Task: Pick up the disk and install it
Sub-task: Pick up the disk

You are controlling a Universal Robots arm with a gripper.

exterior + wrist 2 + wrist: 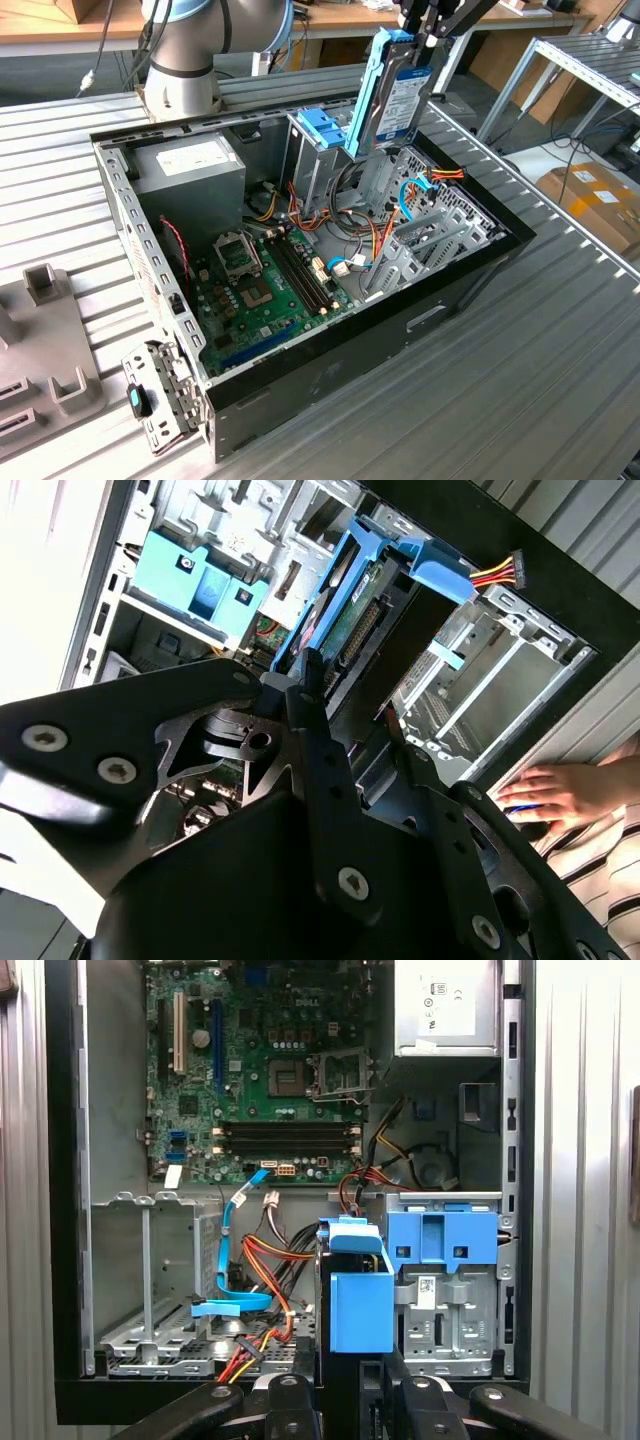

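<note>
Holding: your pincer [426, 40] was clamped on the disk [393, 92], with its black fingers [318, 730] pressed against either face of the upper end (plainest in the second wrist view).
Disk: it hung from the pincer, clear of every surface and tilted a little, with light-blue rails along its long edges and a labelled face turned to the exterior view's right.
Below the pincer: the open computer case [330, 370] lay on its side on the slatted metal table [540, 400], and you had the disk over the case's drive end.
Blue latch piece [322, 128]: it sat on an upright metal bay, just beside the disk's lower end.
Drive cage [430, 235]: this silver cage lay under the pincer, inside the case, with blue and orange cables looped around it.
Farther from the pincer: the green motherboard [255, 285] and the grey power supply [190, 165] filled the case's other end.
Person: a hand [555, 792] rested flat outside the case wall, well apart from the pincer (a striped sleeve showed beside it).
</note>
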